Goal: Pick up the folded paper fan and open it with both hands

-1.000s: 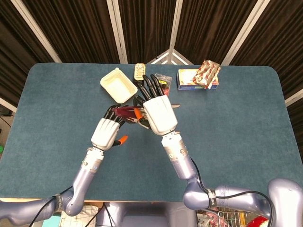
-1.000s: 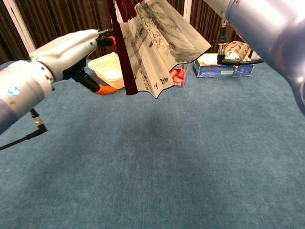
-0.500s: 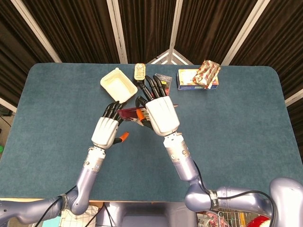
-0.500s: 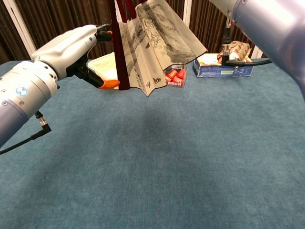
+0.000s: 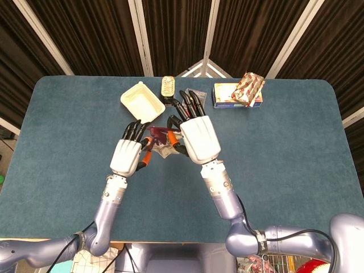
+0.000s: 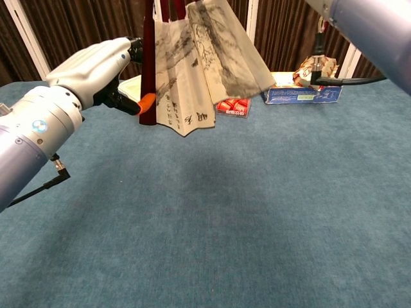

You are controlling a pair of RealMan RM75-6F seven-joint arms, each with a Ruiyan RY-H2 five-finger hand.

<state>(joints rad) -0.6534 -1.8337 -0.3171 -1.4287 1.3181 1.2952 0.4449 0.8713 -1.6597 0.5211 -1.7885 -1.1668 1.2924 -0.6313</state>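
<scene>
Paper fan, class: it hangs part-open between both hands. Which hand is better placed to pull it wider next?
Probably the left hand. It grips the free outer dark rib of the paper fan, with bare table on its side. The right hand holds the top.

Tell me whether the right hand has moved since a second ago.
Yes. In the head view the right hand has drifted right and toward the robot, away from the white tray, with the paper fan held between both hands.
</scene>
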